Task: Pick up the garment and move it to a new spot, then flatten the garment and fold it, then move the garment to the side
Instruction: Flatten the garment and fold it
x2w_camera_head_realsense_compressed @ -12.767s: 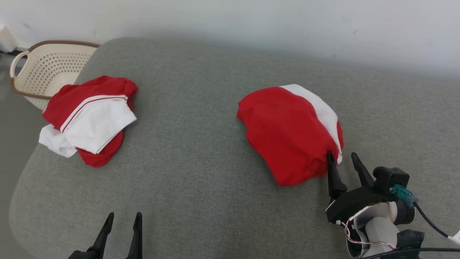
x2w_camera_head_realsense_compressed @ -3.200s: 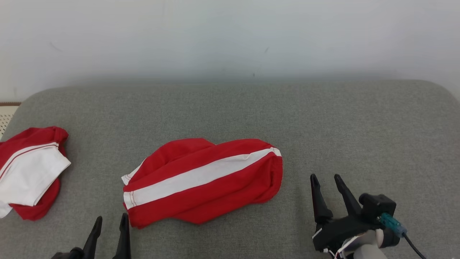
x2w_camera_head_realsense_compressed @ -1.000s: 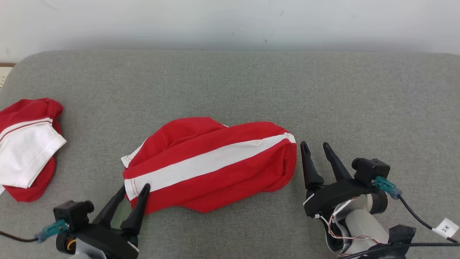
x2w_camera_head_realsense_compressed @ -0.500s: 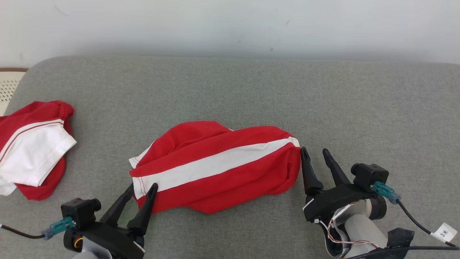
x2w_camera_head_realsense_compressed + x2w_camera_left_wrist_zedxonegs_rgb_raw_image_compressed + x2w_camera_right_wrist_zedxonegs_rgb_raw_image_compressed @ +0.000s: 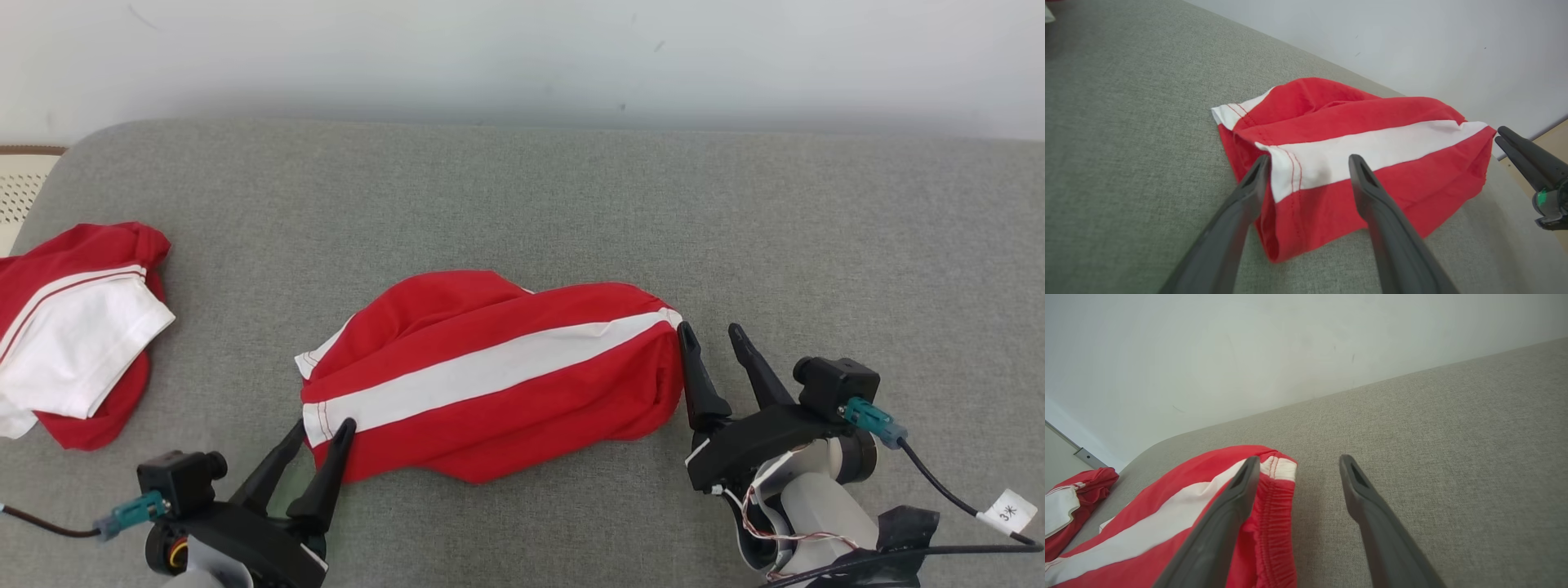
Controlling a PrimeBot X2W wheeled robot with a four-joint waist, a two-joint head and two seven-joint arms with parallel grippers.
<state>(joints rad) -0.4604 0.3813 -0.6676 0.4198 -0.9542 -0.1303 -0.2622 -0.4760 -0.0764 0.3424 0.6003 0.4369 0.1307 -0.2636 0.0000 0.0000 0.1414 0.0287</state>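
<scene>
Red fabric garment with a white stripe (image 5: 490, 384), bunched mid-cushion on the grey upholstered seat (image 5: 522, 204), toward its near edge. Left gripper (image 5: 323, 425) spread wide, straddling the stitched hem corner (image 5: 1286, 171). Right gripper (image 5: 709, 328) also spread, one finger (image 5: 1237, 498) against the gathered waistband (image 5: 1274, 522), clear from its wrist. White cable tag (image 5: 1011, 513): "3", rest unreadable.

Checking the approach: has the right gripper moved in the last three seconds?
Yes. The right gripper has closed leftward on the shorts; the strip of gray cushion between them is gone, one finger now against the waistband.
</scene>
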